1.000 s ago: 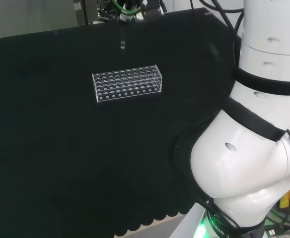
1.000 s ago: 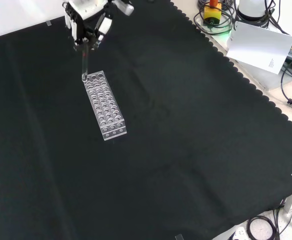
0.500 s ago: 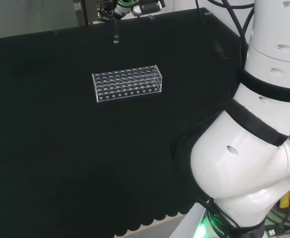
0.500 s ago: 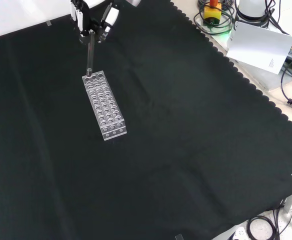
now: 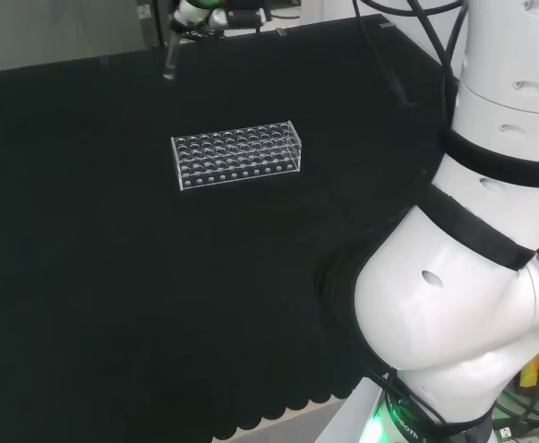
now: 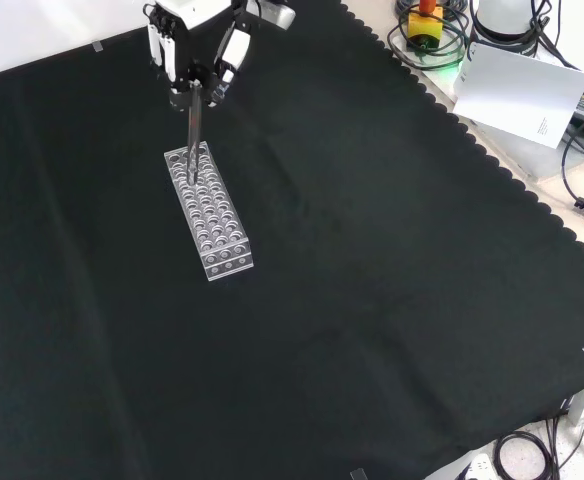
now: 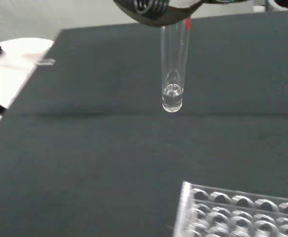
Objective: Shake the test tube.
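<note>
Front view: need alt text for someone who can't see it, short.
The black and white hand, at the view's top, holds a clear test tube upright over the far end of a clear tube rack lying on the black cloth. No tubes can be made out in the rack's holes. Cables and a white sheet lie past the cloth's scalloped edge at the right.

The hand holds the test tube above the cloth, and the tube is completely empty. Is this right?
Not quite. The hand does hold the test tube above the cloth, but the tube is not empty: the wrist view shows a little clear liquid at its rounded bottom. The rack stands on the cloth below it.
</note>
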